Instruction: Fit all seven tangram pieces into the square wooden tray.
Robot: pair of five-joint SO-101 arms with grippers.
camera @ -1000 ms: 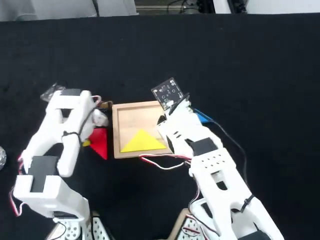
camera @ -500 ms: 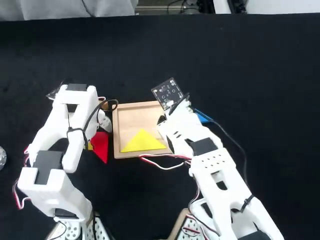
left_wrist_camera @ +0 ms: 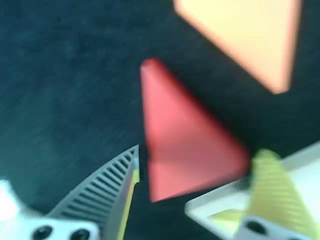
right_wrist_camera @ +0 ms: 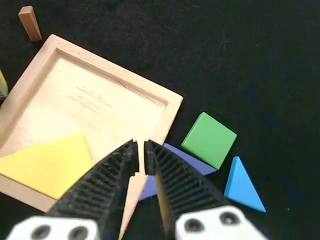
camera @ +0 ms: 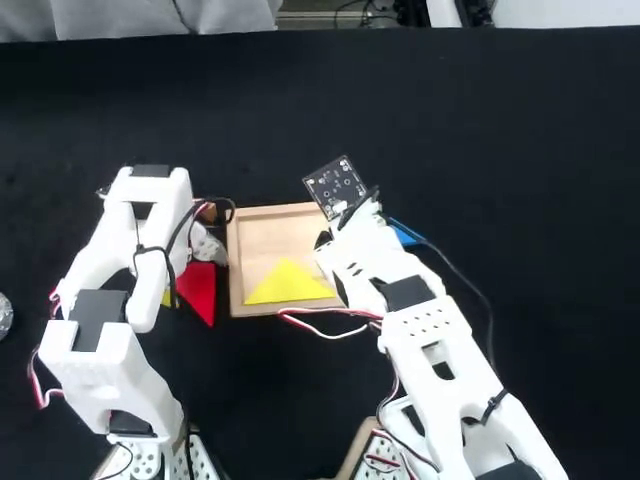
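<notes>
The square wooden tray point(camera: 236, 262) lies mid-table with a yellow triangle point(camera: 286, 283) in its near part. Just left of the tray lies a red triangle point(camera: 200, 287). In the left wrist view my left gripper point(left_wrist_camera: 199, 154) is open low over the cloth, with the red triangle point(left_wrist_camera: 185, 145) between its fingers and an orange triangle point(left_wrist_camera: 250, 35) beyond. My right gripper point(right_wrist_camera: 140, 145) hangs shut and empty over the tray's right rim point(right_wrist_camera: 172, 107). Outside that rim lie a green square point(right_wrist_camera: 209, 140), a violet-blue parallelogram point(right_wrist_camera: 186, 158) and a light blue triangle point(right_wrist_camera: 241, 186).
A small brown wooden block point(right_wrist_camera: 30, 22) lies off the tray's far left corner. A yellow finger pad peeks out beside the left arm point(camera: 150, 215). A round metal object point(camera: 4, 312) sits at the table's left edge. Black cloth stretches beyond the tray.
The left arm has shifted slightly toward the table's near edge and the tray, with the red triangle and a yellow finger pad still in view. The right arm has kept still.
</notes>
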